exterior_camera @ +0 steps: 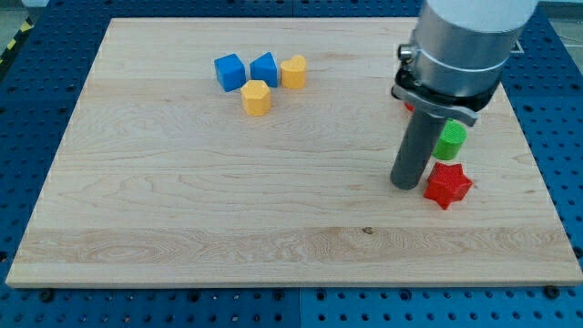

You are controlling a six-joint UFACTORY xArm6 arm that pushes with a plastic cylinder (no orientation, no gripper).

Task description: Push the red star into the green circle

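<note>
The red star [448, 184] lies on the wooden board at the view's right. The green circle [450, 140] sits just above it, partly hidden behind my rod. My tip [404, 185] rests on the board right at the star's left side, close to touching it, and below-left of the green circle. A bit of another red block [409, 106] shows behind the arm's body, mostly hidden.
A cluster at the view's upper middle holds a blue cube [230, 72], a second blue block [264, 68], a yellow block [293, 71] and another yellow block [257, 97]. The board's right edge [537, 182] is near the star.
</note>
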